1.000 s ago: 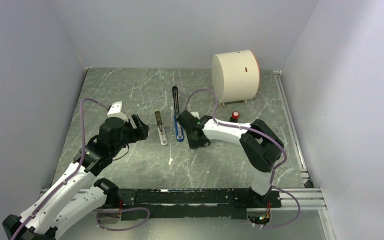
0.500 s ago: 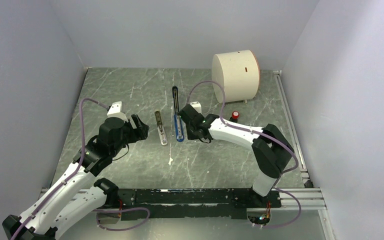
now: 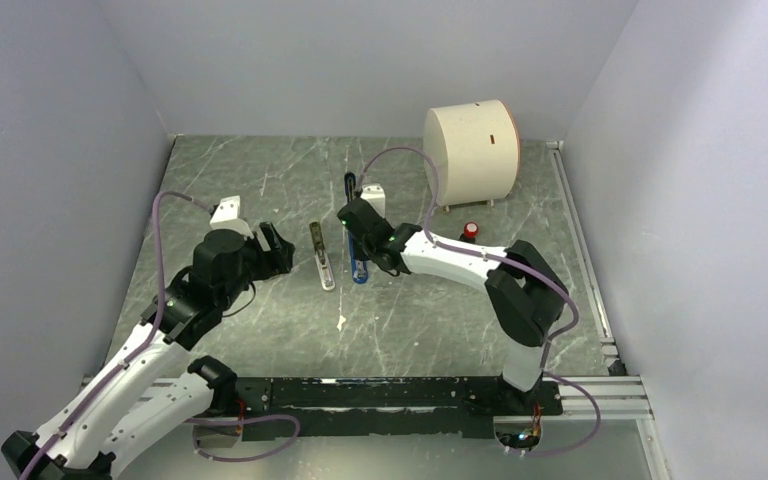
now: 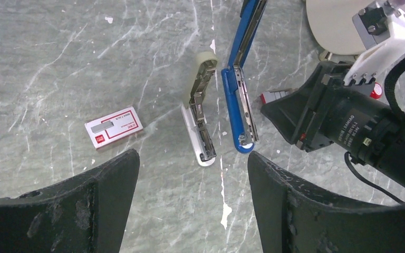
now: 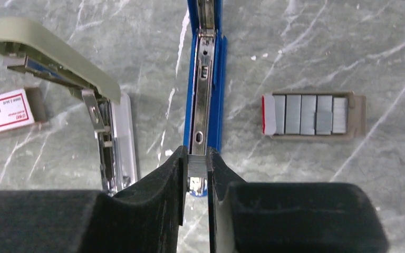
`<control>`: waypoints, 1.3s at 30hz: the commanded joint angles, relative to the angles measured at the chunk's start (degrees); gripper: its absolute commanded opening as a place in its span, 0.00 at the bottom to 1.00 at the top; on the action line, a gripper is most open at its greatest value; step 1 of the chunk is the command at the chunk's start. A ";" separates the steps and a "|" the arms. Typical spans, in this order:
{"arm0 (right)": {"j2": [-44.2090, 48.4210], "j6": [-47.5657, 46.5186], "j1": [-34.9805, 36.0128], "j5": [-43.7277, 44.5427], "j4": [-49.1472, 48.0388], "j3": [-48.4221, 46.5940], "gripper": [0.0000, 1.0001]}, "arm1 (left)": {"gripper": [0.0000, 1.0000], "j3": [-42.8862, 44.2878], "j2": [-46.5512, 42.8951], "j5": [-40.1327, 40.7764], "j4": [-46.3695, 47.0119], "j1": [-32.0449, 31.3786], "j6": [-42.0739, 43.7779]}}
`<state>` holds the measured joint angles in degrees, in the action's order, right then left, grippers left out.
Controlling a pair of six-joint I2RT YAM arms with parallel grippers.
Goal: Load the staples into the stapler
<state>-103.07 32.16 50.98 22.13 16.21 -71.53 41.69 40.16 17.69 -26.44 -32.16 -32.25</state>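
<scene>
Right hand: My right gripper (image 5: 196, 156) is pinched tight on a small grey strip of staples (image 5: 196, 167).
Strip: I see it right at the near end of the slim blue stapler with the long thin blue arm (image 5: 206, 100). I cannot tell if it touches the stapler.
Stapler: It lies opened out flat in the middle of the grey marble table (image 3: 260, 180). Its shiny metal track faces up. Its blue arm points at the back wall.
Left hand: My left gripper (image 4: 192, 158) is spread wide with nothing in it. It hangs over the table, to the left of both staplers.
Other stapler: A beige and silver stapler (image 5: 79, 89) lies just beside the blue one, on its left. It is open too.
Tray: A small tan tray of grey staple blocks (image 5: 308, 116) lies to the right of the blue stapler, apart from it.
Box: A small red and white box (image 4: 113, 128) lies left of the beige stapler.
Back corner: A big cream drum (image 3: 472, 150) stands at the back right.
</scene>
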 commanded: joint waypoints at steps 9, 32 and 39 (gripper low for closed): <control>-6.02 -3.41 0.14 2.20 -6.28 -3.52 0.20 | 0.80 1.20 0.84 2.48 -0.62 0.18 1.43; -9.70 -6.55 -0.81 1.47 -7.40 -5.17 0.20 | 0.80 1.02 2.82 3.45 -0.70 0.21 0.94; -9.49 -6.56 -1.00 0.74 -7.92 -5.38 0.20 | 0.80 1.00 3.24 3.51 -0.65 0.17 1.00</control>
<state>-112.36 25.85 50.26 22.65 9.69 -75.53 41.69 43.13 19.88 -26.61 -32.16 -31.48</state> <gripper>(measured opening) 0.204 0.799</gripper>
